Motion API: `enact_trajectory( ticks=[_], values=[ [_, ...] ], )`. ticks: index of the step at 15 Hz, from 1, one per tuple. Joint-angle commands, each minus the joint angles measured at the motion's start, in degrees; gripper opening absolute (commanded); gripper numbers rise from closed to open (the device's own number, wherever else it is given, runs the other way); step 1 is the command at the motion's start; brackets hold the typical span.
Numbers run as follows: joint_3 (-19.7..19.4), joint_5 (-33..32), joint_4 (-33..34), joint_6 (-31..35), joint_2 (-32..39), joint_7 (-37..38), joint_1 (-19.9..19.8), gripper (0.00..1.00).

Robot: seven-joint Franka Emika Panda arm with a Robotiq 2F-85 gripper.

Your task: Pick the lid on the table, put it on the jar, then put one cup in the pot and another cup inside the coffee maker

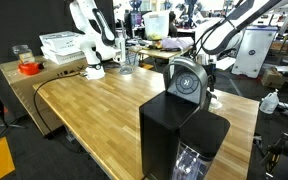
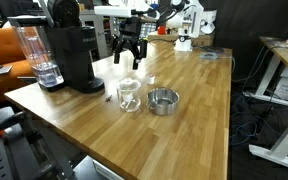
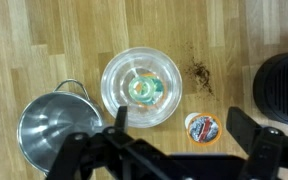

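Wrist view: the hand (image 3: 174,150) is seen spread wide and empty above the tabletop (image 3: 44,40); no lid appears seated on the jar (image 3: 141,87); the pot (image 3: 54,130) stands beside it; next, the cup (image 3: 203,127) must be straddled and grasped.

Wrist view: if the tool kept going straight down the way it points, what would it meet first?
Most likely the clear glass jar, roughly centred between the open tool's fingers; the metal pot and small cup lie off to either side. Depth is unclear.
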Motion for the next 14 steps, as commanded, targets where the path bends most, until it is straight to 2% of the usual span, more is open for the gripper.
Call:
enact_trajectory(
  ticks=[1,14],
  values=[
    [0.37,-0.11,1.14,-0.18,1.20,0.10,-0.11,1.00],
    [0.34,-0.26,2.62,0.10,2.56,0.20,-0.09,1.00]
  ],
)
